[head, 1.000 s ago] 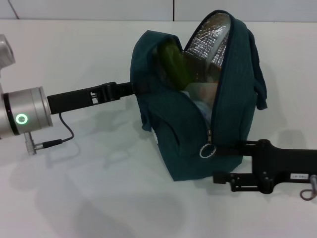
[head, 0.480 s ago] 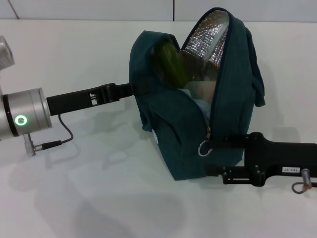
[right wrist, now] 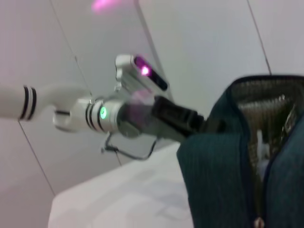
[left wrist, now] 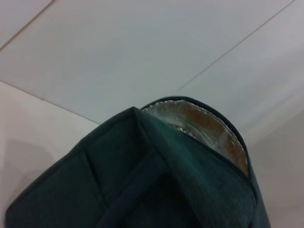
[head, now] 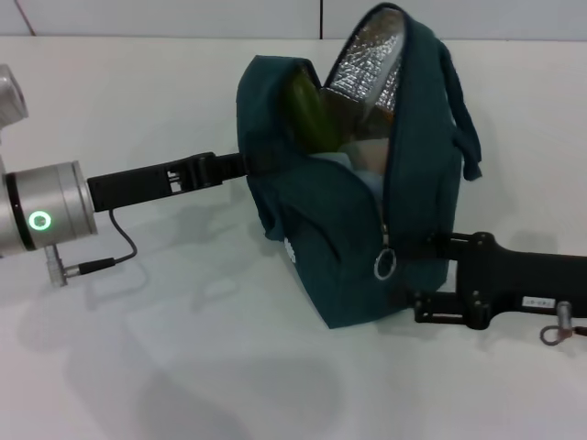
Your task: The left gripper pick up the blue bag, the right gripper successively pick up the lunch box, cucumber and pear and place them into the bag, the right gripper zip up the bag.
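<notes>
Blue bag (head: 367,229) — soft, loaded, likely to slump. Left gripper (head: 240,165) pinches its side; right gripper (head: 417,252) beside zipper ring (head: 384,264), grip unclear.

White worktop (head: 183,367), matte, plain, fills most of the head view; soft grey shadows fall across its near part. Far edge meets a pale wall (head: 183,16) of flat panels, one dark vertical seam (head: 322,18) and a slanted one at the far left. Left wrist view: same light panels (left wrist: 142,57) with thin joint lines. Right wrist view: pale panelled wall (right wrist: 204,38), pink light spot (right wrist: 107,4) near the upper edge.
</notes>
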Robot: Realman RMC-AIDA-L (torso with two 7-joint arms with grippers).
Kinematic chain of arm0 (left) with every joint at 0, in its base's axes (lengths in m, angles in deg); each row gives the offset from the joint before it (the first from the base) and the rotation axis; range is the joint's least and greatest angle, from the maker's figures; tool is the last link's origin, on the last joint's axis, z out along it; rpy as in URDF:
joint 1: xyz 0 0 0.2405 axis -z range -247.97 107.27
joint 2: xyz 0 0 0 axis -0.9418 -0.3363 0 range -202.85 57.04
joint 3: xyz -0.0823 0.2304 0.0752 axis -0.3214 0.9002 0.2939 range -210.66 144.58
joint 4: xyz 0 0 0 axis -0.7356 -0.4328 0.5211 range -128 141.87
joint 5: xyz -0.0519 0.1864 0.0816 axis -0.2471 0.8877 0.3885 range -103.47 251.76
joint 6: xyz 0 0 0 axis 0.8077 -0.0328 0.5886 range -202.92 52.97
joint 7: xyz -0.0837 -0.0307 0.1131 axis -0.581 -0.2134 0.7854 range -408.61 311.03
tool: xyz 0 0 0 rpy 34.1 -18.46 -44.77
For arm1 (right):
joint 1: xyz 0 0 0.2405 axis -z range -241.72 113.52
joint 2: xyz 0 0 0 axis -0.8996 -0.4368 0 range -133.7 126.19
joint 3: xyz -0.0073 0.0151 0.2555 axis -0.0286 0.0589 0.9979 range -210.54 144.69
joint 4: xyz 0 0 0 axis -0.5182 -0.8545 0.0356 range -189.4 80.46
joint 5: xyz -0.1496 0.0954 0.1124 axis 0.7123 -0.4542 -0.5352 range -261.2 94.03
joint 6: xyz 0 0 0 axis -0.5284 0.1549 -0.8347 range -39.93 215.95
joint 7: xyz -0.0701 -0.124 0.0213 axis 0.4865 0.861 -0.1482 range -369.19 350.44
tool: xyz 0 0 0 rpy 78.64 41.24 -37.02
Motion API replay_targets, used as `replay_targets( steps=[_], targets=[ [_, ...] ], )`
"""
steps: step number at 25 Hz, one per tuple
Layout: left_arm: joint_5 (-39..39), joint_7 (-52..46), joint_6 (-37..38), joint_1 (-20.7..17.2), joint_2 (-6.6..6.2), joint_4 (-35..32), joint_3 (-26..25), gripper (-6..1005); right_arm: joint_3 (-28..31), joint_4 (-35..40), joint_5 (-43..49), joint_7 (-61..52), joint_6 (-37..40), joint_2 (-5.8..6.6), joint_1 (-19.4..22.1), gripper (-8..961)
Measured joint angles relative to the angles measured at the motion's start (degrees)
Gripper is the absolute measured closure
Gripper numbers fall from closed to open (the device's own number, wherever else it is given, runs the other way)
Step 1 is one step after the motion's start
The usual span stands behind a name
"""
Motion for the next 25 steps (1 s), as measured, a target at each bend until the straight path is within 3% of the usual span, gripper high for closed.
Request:
replay_targets(
  steps=[10,14,25],
  targets=[
    [0.0,0.0,0.0,0.2,0.0,0.0,0.0,926,-8.5,-0.3,-3.7,0.3,-4.1,-0.34,-2.7,271],
    [0.0,0.0,0.0,0.2,0.0,0.0,0.0,926,-8.5,-0.3,-3.8,-0.1,-1.7,-0.11,-2.6,276],
    [0.0,0.0,0.0,-0.2,-0.18,0.0,0.0,926,-4.4,-0.3,-3.9,0.0,-4.9,-0.08,-0.5,291]
  ],
)
